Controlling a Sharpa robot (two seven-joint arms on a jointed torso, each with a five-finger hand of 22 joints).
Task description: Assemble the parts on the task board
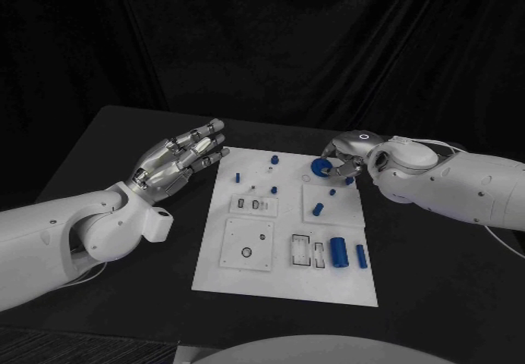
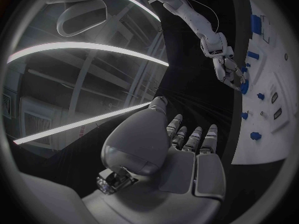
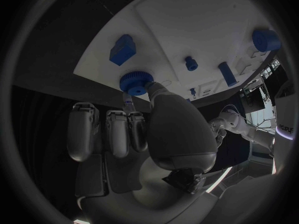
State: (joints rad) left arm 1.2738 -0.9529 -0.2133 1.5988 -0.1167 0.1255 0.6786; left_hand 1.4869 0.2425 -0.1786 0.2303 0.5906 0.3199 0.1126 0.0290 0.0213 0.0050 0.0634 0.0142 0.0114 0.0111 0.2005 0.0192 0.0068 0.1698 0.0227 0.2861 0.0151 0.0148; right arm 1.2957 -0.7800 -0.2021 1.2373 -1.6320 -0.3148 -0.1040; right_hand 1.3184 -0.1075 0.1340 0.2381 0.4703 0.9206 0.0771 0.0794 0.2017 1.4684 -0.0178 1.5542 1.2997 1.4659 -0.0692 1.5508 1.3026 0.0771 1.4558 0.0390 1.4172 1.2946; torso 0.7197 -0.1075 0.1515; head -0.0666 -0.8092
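Note:
The white task board (image 1: 287, 282) lies in the middle of the black table. My right hand (image 1: 348, 152) hovers over its far right corner and pinches a round blue knurled part (image 1: 321, 168) between thumb and finger; the right wrist view shows this part (image 3: 136, 81) at the fingertips of that hand (image 3: 149, 134), close above the board's edge. My left hand (image 1: 180, 159) floats beside the board's far left corner with straight, spread fingers and holds nothing. In the left wrist view, this hand (image 2: 184, 154) has its palm toward the board (image 2: 264, 134).
Small blue pegs (image 1: 275, 160) (image 1: 317, 208) stand on the far half of the board. Two blue cylinders (image 1: 339, 252) (image 1: 361, 256) lie near its front right, beside rectangular slots (image 1: 306, 250) and a square recess (image 1: 247, 244). A blue block (image 3: 122, 49) sits near the held part.

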